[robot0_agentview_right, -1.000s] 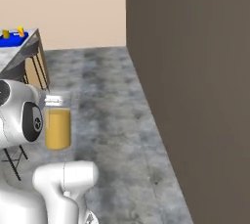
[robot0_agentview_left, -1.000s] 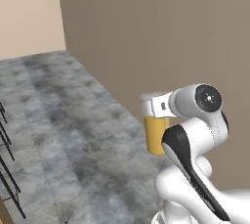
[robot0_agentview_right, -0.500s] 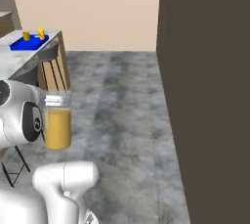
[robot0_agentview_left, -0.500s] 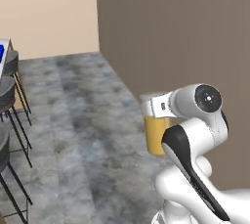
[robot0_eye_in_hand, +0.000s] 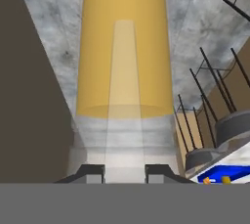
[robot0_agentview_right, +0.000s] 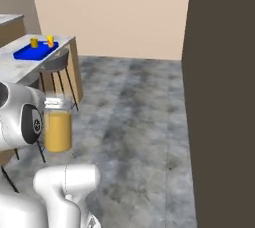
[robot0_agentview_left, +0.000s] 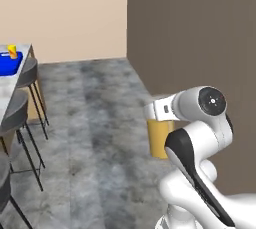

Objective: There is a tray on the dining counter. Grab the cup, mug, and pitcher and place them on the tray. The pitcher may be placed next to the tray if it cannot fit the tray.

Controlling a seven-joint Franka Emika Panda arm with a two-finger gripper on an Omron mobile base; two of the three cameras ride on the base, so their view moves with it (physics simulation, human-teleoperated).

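My gripper (robot0_eye_in_hand: 125,174) is shut on the clear glass pitcher (robot0_eye_in_hand: 124,47), whose lower half shows orange juice. I hold it upright in the air over the floor, in front of the arm, where the pitcher (robot0_agentview_left: 159,138) hangs under the white hand and, from the other side, the pitcher (robot0_agentview_right: 58,130) hangs beside the arm. Far off, the blue tray (robot0_agentview_right: 25,53) lies on the marble dining counter (robot0_agentview_right: 20,67). On the tray stand the squat yellow mug (robot0_agentview_right: 34,43) and the taller cup (robot0_agentview_right: 50,40). The tray (robot0_agentview_left: 7,64) also shows at the left edge.
Dark-seated bar stools (robot0_agentview_left: 25,75) on thin black legs line the counter's side, with a stool (robot0_agentview_right: 56,60) under the tray's end. A tall dark brown wall (robot0_agentview_right: 224,97) stands close on the right. Grey stone floor (robot0_agentview_left: 95,123) lies between me and the counter.
The whole picture has swung, so the base has turned: the counter with the tray and the stools has come further into view. The pitcher stays in my grip, unchanged.
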